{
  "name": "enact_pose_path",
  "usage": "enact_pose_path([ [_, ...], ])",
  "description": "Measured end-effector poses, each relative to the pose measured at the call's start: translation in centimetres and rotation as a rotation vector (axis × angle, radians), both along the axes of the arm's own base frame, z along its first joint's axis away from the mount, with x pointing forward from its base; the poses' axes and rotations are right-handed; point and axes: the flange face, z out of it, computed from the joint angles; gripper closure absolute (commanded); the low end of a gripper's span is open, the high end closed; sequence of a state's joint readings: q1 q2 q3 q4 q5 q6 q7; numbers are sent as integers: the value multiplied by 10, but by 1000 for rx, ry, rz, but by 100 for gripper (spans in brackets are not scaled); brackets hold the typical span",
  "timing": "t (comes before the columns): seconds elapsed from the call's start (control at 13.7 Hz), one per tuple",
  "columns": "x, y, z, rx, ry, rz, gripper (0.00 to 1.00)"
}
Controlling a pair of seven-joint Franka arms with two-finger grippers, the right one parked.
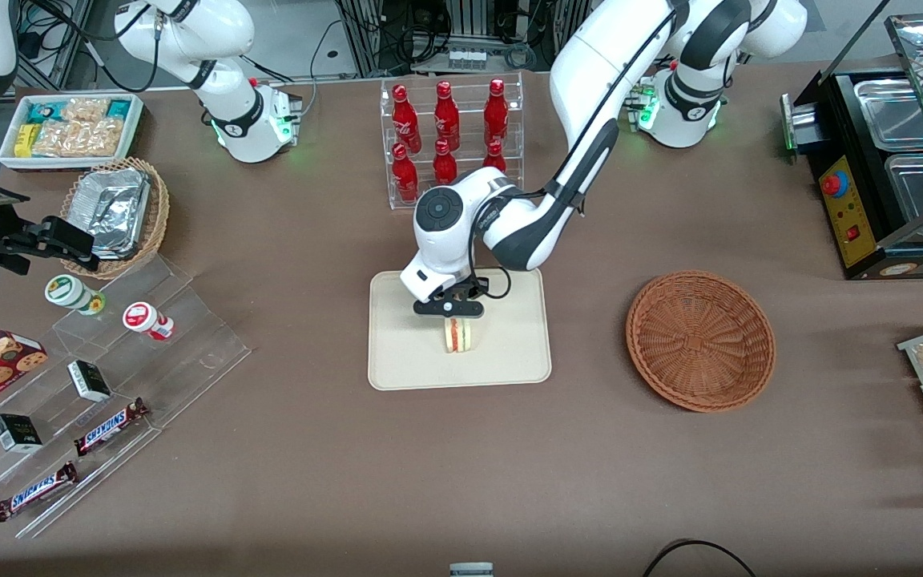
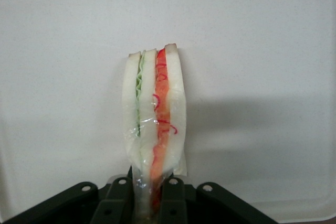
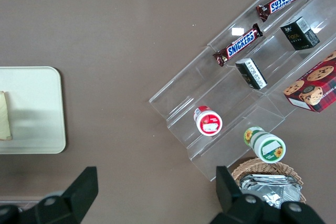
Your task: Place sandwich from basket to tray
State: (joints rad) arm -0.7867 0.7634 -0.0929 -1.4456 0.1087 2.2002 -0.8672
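Observation:
The sandwich (image 1: 459, 335), a clear-wrapped wedge of pale bread with red and green filling, stands on edge on the cream tray (image 1: 509, 353). My left gripper (image 1: 452, 317) is directly above it, shut on its upper end. In the left wrist view the sandwich (image 2: 155, 114) runs out from between the black fingers (image 2: 118, 198), with the tray (image 2: 262, 51) filling the background. A sliver of the sandwich (image 3: 4, 116) and the tray (image 3: 37, 108) also show in the right wrist view. The reddish-brown wicker basket (image 1: 700, 340) sits beside the tray toward the working arm's end of the table and holds nothing.
A clear rack of red bottles (image 1: 449, 128) stands farther from the front camera than the tray. A stepped acrylic display (image 1: 109, 385) with snack bars, cups and boxes lies toward the parked arm's end. A black food warmer (image 1: 886, 160) is at the working arm's end.

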Motion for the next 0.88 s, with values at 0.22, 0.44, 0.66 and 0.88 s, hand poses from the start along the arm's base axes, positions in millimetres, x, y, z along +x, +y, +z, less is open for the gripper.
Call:
enact_pose_path([
  [0.22,3,-1,4,-6,-7,3,0],
  [0.44,14,-3,33,-41,-44,14,0],
  [0.66,33,12,101,-79,-96,69,0],
  [0.88,53,55,170,-49,-105,140,0],
])
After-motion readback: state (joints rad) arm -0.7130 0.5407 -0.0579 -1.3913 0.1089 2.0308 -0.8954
